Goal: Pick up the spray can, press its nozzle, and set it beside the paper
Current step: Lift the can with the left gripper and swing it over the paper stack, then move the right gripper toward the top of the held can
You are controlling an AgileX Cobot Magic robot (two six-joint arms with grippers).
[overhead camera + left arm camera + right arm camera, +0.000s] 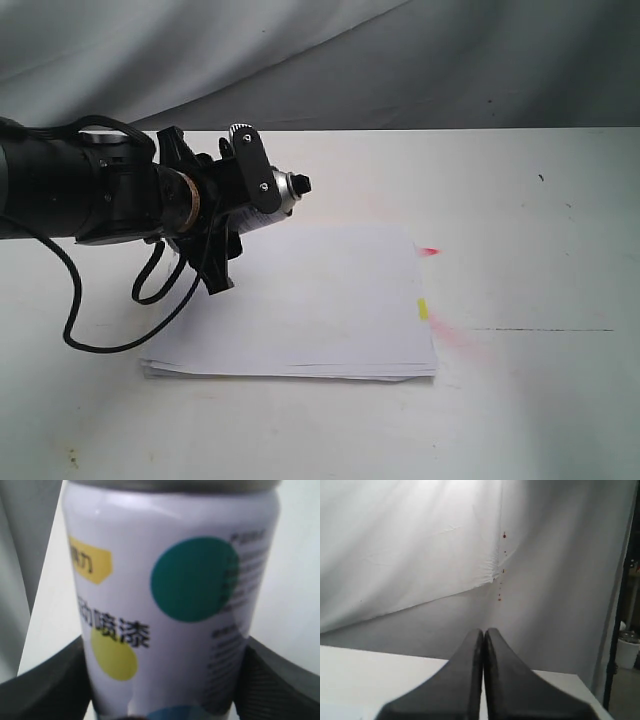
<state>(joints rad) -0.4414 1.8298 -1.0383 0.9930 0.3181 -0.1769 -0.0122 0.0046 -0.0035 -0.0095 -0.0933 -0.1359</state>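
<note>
Only exterior view shows nozzle [302, 185]; left wrist sees mostly spray can [175, 605].

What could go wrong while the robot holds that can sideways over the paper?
1. The spray can lies tilted in the left tool and seems to hang over a corner of the paper. If the grip slips, it may drop onto the sheets.
2. The nozzle points sideways across the table, which shows pink stains beside the paper. Pressing it like this could spray the table or the paper's edge.
</note>
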